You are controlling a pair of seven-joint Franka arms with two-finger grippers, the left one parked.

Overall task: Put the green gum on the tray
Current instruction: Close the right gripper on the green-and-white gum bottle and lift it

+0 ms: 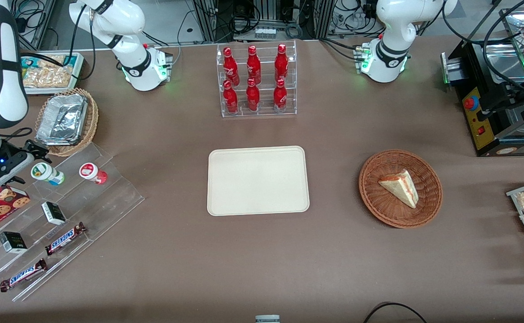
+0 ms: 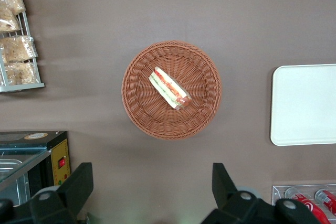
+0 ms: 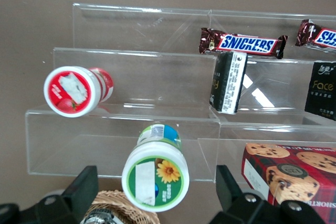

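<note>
The tool [image 3: 155, 203] hangs open and empty just above the green gum [image 3: 156, 177], its two fingers [image 3: 79, 190] spread to either side of the lid. The gum stands on a clear stepped shelf [image 1: 87, 197] beside a red-lidded bottle [image 1: 92, 172], well apart from the tray [image 1: 258, 180] on the surface [image 1: 262, 251].
</note>
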